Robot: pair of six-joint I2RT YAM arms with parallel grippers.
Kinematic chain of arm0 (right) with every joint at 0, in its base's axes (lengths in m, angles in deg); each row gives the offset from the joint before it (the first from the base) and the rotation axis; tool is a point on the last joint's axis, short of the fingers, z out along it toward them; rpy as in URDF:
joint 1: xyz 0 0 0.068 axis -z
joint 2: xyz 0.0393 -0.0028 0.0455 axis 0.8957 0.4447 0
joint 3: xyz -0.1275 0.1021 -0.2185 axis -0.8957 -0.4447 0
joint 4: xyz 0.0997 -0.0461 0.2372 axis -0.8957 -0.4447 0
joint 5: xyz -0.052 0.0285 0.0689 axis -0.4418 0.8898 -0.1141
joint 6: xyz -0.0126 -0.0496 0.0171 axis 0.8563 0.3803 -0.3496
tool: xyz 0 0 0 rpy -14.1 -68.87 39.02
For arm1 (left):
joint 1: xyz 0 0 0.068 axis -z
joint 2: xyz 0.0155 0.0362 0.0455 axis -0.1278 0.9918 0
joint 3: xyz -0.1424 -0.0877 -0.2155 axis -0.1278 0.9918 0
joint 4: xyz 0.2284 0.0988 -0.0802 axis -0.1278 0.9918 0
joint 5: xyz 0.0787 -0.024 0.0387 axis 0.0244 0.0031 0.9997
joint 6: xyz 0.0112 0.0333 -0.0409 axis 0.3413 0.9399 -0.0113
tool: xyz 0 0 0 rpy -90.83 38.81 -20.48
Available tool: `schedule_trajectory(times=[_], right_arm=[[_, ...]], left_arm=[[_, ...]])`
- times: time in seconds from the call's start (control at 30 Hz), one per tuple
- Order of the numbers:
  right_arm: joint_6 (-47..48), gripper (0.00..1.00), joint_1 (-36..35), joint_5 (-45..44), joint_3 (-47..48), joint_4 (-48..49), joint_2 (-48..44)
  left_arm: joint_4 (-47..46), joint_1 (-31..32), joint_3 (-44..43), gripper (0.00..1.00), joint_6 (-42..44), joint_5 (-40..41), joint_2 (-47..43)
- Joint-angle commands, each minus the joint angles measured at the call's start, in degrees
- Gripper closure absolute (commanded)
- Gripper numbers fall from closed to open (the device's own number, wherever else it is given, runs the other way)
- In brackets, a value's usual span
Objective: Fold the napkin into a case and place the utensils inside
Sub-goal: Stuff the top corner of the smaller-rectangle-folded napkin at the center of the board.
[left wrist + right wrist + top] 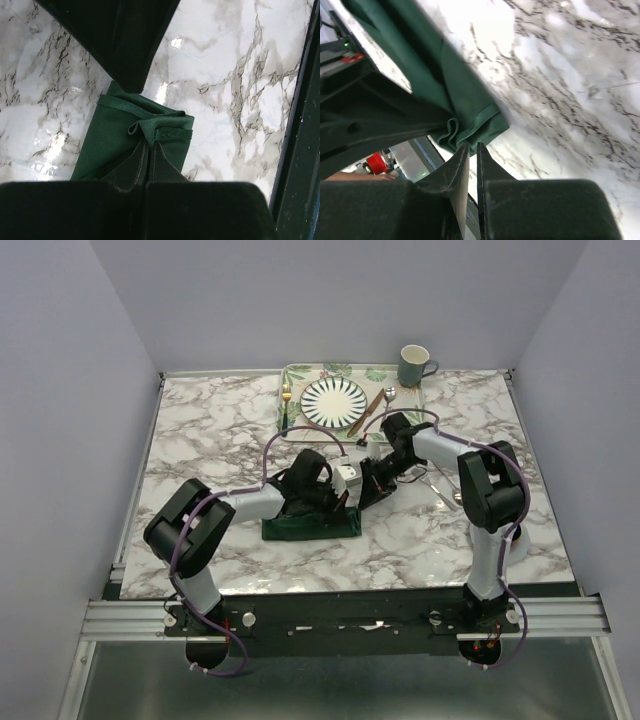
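napkin spot: the napkin (312,526) lies folded on the counter (200,440), well to the near side of the plate (335,400), toward the arm bases.
feel: soft, light cloth with a bit of sheen. My guess is it's floppy and the layers slide over each other.
where to grab: I'd pinch the stitched hem at a corner, through every layer.
left gripper (148,150): clamped on a bunched bit of hem.
right gripper (472,146): fingers almost together at the napkin's corner. Can't tell if any cloth is caught.
utensils: fork (286,398) is left of the plate, knife (366,412) and spoon (386,400) are right of it.

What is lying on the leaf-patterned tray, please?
A striped plate, a gold fork to its left, a brown knife and a spoon to its right. The plate hides the middle of the tray.
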Motion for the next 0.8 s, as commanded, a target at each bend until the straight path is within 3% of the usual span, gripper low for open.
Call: schedule_trajectory(times=[0.0, 0.3, 0.4, 0.47, 0.63, 0.77], right_arm=[[-0.7, 0.82, -1.0, -2.0, 2.1, 0.1, 1.7], [1.3, 0.82, -3.1, -6.0, 0.6, -0.4, 4.5], [2.0, 0.82, -3.2, -6.9, 0.6, -0.3, 4.4], [2.6, 0.82, -3.6, -8.0, 0.4, -0.4, 4.3], [4.3, 0.82, -4.8, -11.0, -0.3, -0.1, 4.9], [5.0, 0.82, -5.2, -13.0, 0.2, 0.1, 5.5]], left_arm=[[-3.4, 2.1, 1.7, 0.99, 1.1, 3.2, -2.6], [-4.3, 5.2, 4.2, 1.0, 2.6, 7.2, -4.3], [-4.2, 6.5, 5.1, 0.92, 3.0, 8.6, -4.6], [-4.2, 7.4, 5.6, 0.81, 3.4, 9.8, -4.7], [-4.4, 8.9, 7.1, 0.75, 5.1, 11.8, -6.1], [-3.7, 9.6, 8.0, 0.77, 5.2, 12.4, -8.1]])
